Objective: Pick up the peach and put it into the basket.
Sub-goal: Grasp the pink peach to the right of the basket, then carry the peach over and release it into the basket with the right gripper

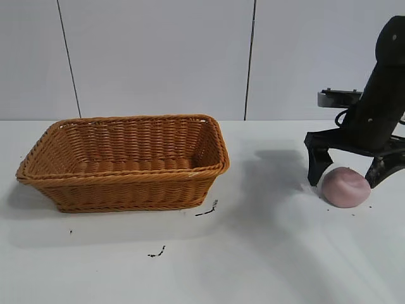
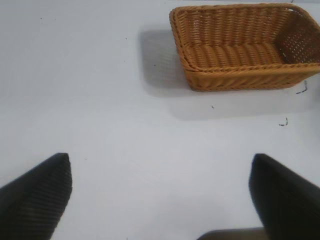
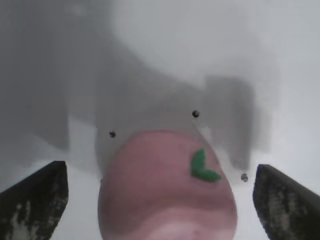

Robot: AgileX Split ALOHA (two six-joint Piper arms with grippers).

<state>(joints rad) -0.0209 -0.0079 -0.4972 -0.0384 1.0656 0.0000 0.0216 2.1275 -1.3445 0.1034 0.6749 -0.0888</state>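
Right gripper (image 1: 350, 173) points down with jaws spread wide, straddling the peach (image 1: 345, 187) on the tabletop (image 1: 266, 253), well apart from the basket (image 1: 123, 161).

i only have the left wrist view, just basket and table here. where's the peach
Observer: The peach lies on the table, off the basket's right end, apart from it.
Operator: right gripper on it yet
Observer: The right gripper straddles it, open, a finger on each side; no grip shows.
Operator: anything on the peach
Observer: A small green leaf on top, seen from the right wrist.
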